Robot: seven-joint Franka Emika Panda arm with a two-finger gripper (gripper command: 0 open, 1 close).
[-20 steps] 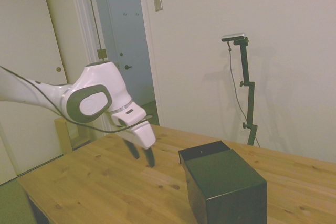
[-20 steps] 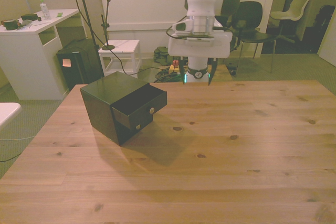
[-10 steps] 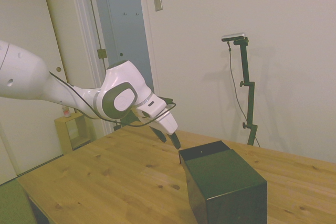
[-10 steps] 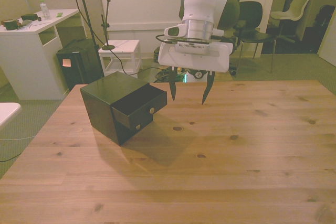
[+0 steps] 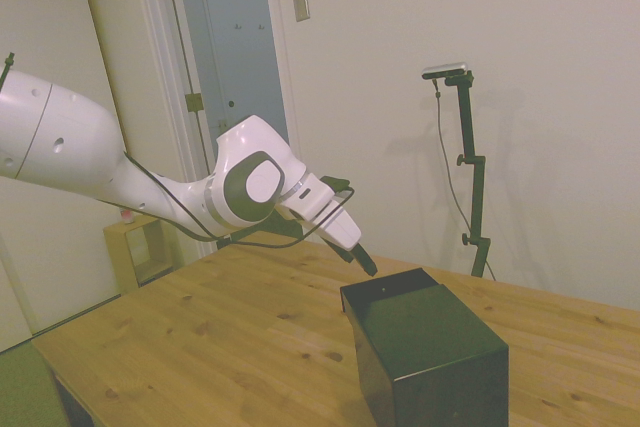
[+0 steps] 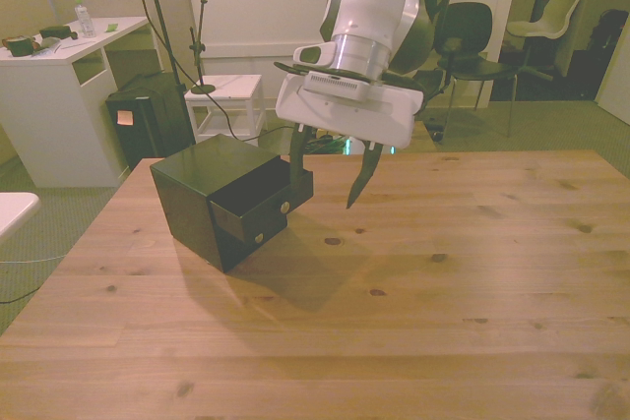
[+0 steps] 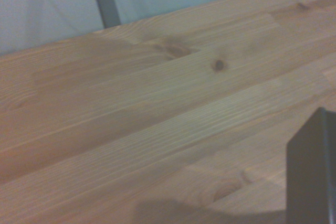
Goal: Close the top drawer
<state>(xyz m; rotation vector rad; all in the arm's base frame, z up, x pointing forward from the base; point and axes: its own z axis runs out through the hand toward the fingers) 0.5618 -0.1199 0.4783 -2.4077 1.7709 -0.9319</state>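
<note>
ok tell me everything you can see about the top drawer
The top drawer is a shallow glossy black tray, the uppermost section of the small black cabinet on the wooden table. It stands pulled out toward the front view's right, with a small round pale knob on its front. The open pincer hangs by its outer end; one finger overlaps the drawer's corner, and contact cannot be told.

The side view looks across the table (image 5: pixel 200 337) from off one long side, fairly near, with the arm (image 5: pixel 120 172) entering from its left and a wall behind. The front view faces the robot from across the table (image 6: pixel 443 322), higher and farther back. Both share the tabletop, the arm and the cabinet (image 5: pixel 425 352) (image 6: pixel 207 199). The wrist view sits close over bare planks (image 7: pixel 131 124), blurred, catching one dark corner (image 7: pixel 312 171).
</note>
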